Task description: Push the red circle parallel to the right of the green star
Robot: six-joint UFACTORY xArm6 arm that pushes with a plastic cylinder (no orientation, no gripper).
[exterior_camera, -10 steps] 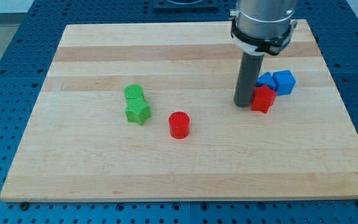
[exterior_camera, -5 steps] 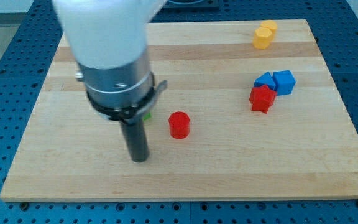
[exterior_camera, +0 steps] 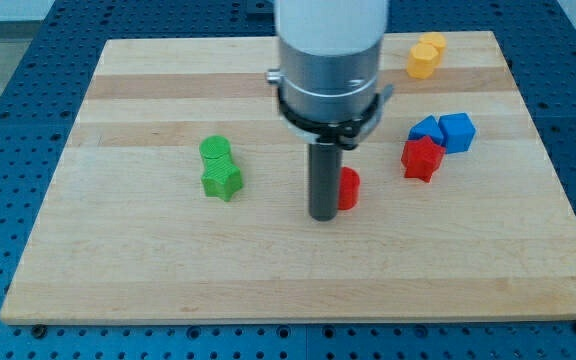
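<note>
The red circle [exterior_camera: 349, 188] sits near the board's middle, partly hidden behind my rod. My tip [exterior_camera: 323, 215] rests on the board, touching the red circle's left side. The green star [exterior_camera: 222, 181] lies well to the left of the tip, at about the same height in the view as the red circle. A green cylinder [exterior_camera: 215, 152] touches the star's top side.
A red star [exterior_camera: 422, 158] lies at the right, touching a blue triangle-like block [exterior_camera: 427, 129] and a blue cube [exterior_camera: 457, 131]. Two yellow blocks [exterior_camera: 426, 56] sit near the board's top right edge. The wooden board [exterior_camera: 118, 260] lies on a blue perforated table.
My rod swung from the view's right to the lower left, then came back right. The red circle has moved right, from beside the green star to the board's middle.
</note>
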